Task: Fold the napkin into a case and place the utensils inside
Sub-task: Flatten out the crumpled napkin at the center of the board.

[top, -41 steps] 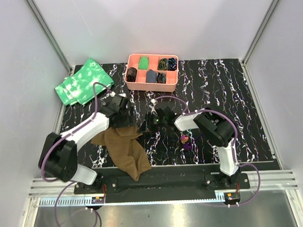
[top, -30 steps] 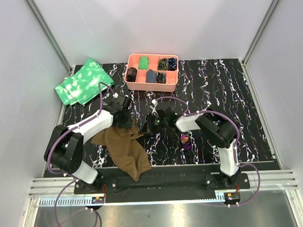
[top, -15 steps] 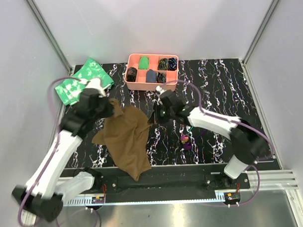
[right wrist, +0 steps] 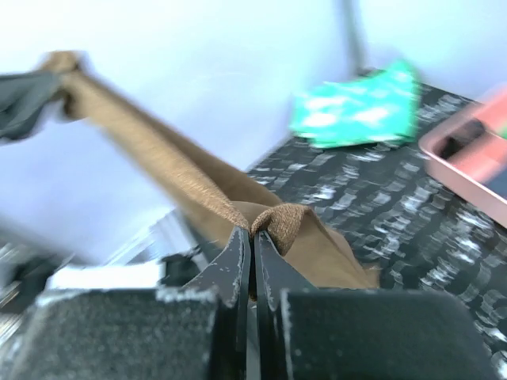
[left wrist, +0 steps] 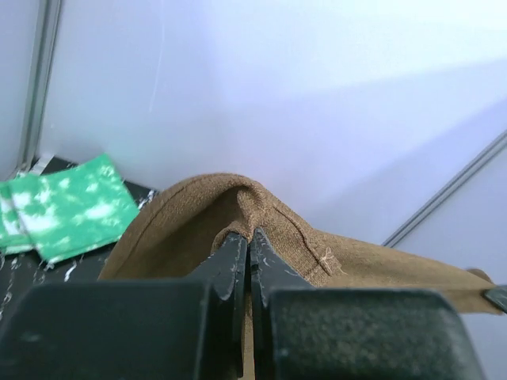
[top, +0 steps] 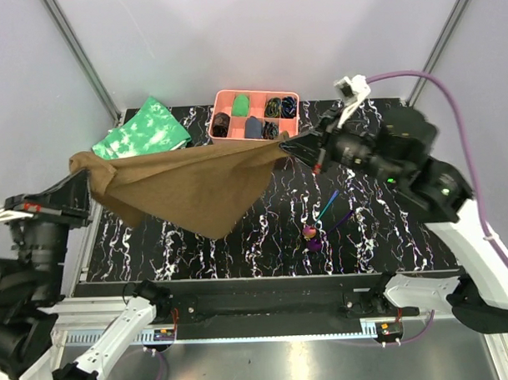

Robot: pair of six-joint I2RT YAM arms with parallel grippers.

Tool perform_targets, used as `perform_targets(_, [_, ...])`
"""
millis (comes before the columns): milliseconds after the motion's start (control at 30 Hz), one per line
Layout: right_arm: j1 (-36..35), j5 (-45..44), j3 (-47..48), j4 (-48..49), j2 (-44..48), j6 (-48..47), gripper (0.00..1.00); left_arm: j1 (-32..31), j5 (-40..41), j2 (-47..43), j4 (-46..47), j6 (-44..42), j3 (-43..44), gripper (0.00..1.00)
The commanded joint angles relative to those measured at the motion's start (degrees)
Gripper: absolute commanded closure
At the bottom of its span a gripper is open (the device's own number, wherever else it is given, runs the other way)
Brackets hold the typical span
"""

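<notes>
Napkin of plain brown cloth (top: pixel 183 186) stretched aloft for spreading, corners pinched in left hand (left wrist: pixel 249 237) and right hand (right wrist: pixel 252 233); next, lowering flat onto marbled table (top: pixel 264 235).

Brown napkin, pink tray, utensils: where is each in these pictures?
napkin (top: pixel 187 188): top external view, middle of the hanging cloth.
pink tray (top: pixel 255 92): top external view, its far rim.
utensils (top: pixel 327 207): top external view, the blue stem.

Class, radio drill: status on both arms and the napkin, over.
Both jaws shut, each pinching a napkin corner. Napkin held up, stretched between them. Utensils on table, uncovered.
</notes>
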State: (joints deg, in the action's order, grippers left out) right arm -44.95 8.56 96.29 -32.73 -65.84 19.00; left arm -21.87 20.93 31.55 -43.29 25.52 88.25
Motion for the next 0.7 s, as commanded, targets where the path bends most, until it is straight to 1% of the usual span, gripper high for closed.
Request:
perform_targets(0, [1.36,10.14,5.22,-7.7,2.03,-2.75,1.0,0.6,6.07,-2.71,2.33,-1.7,5.52,1.0])
perform_targets(33, [1.27,11.82,5.57,-6.74,2.73,-1.96,1.0,0.6,5.27,-3.16,3.11,-1.61,5.88,1.0])
perform_targets(167, [1.27,13.15,4.08,-3.93,5.81,0.94,1.0,0.6,1.93,-4.48,3.82,0.14,6.42,1.0])
perform_targets(267, [1.27,7.2,2.85,-4.27,6.08,2.88,1.0,0.51,3.41,-4.48,3.56,1.29,3.53,1.0])
perform_targets(300, [1.27,1.52,2.59,-5.05,5.03,3.58,1.0,0.6,4.29,-3.78,3.39,1.98,2.47,1.0])
perform_targets(333, [1.35,-1.84,2.76,-7.32,4.15,3.76,1.0,0.51,5.34,-3.26,2.52,2.51,1.41,1.0])
perform_targets(367, [1.27,-5.18,2.94,-8.22,3.1,3.59,1.0,0.6,8.14,-2.47,1.64,3.3,-0.6,1.0])
perform_targets(400, [1.35,-10.26,2.5,-8.49,0.91,2.97,1.0,0.6,9.82,-0.37,0.76,4.44,-1.4,1.0])
perform_targets(433, [2.57,-11.79,2.5,-8.66,-0.67,2.79,1.0,0.6,11.57,0.96,-1.43,5.15,-2.19,1.0])
perform_targets(467, [3.98,-12.24,2.67,-8.75,-2.6,2.53,1.0,0.6,15.51,2.45,-2.14,5.59,-4.12,1.0])
perform_targets(500, [6.43,-8.85,3.02,-8.75,-7.06,2.88,1.0,0.6,17.29,5.94,-3.11,7.68,-4.74,1.0])
perform_targets(533, [8.89,-5.6,2.94,-8.14,-9.63,3.4,1.0,0.51,18.7,8.24,-5.64,8.49,-5.01,1.0])
perform_targets(567, [12.65,-3.39,2.94,-7.7,-14.96,3.76,1.0,0.6,20.45,10.53,-6.19,8.67,-6.23,1.0])
perform_targets(600, [13.56,-2.15,2.94,-7.26,-17.45,3.32,1.0,0.69,22.12,14.9,-6.19,10.5,-7.99,1.0])
perform_targets(633, [14.09,-1.71,2.94,-5.69,-20.09,2.71,1.0,0.95,23.36,17.12,-4.37,10.95,-10.18,1.0])
perform_targets(667, [15.49,-0.74,3.37,-5.16,-25.59,1.75,1.0,2.34,24.15,19.58,-2.78,10.61,-14.12,1.0])
